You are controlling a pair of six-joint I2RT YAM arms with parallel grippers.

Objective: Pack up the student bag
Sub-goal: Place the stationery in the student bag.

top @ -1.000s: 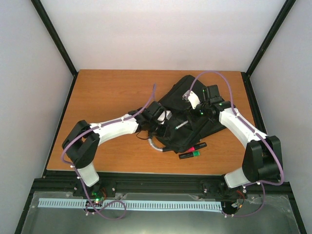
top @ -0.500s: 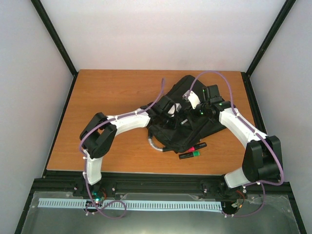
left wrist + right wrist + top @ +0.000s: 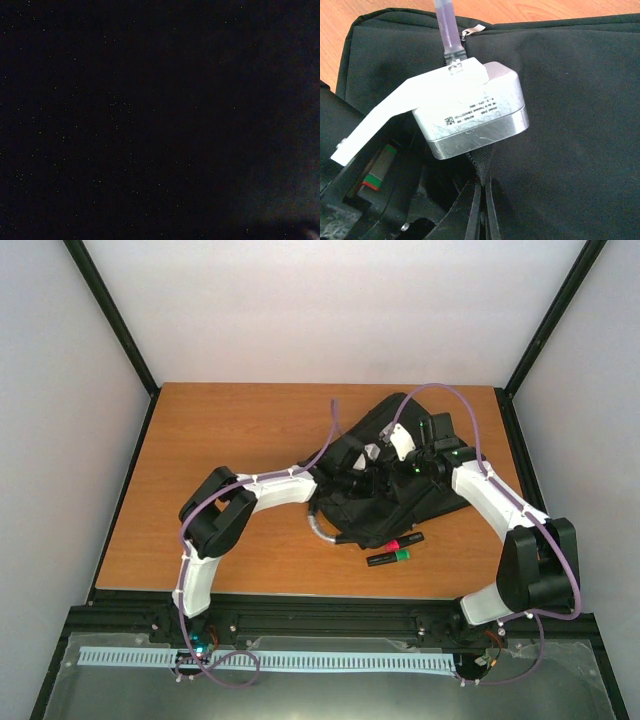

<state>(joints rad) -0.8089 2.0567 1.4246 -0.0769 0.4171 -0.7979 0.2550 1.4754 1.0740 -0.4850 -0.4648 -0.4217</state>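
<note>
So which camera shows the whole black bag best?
The top view: the bag shows its full outline on the table. The right wrist view shows only close fabric; the left wrist view is just dark.

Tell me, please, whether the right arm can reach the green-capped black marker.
Probably not yet: its jaws are shut on the black fabric backpack, though the green-capped black marker lies unobstructed.

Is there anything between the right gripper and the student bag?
Nothing visible stands between them. The right gripper is closed on the fabric edge of the student bag, at its opening.
</note>
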